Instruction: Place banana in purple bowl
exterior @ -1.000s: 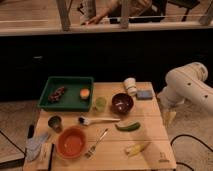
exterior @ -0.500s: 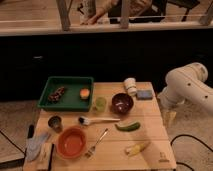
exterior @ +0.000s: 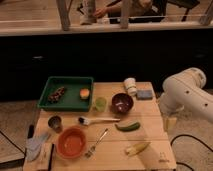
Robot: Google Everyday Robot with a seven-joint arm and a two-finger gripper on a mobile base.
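The pale-yellow banana (exterior: 137,148) lies on the wooden table (exterior: 150,160) near its front right corner. The small dark purple bowl (exterior: 122,103) sits behind it at mid-table with nothing inside. My white arm (exterior: 186,95) reaches in from the right, beyond the table's right edge. The gripper (exterior: 170,123) hangs well above table height beside that edge, right of the bowl and behind the banana, apart from both. It is open and holds nothing.
A green cucumber-like vegetable (exterior: 128,126) lies between bowl and banana. An orange bowl (exterior: 71,142), fork (exterior: 96,143) and brush (exterior: 97,120) are front left. A green tray (exterior: 67,102) sits back left; a white cup (exterior: 130,86) and blue sponge (exterior: 144,94) back right.
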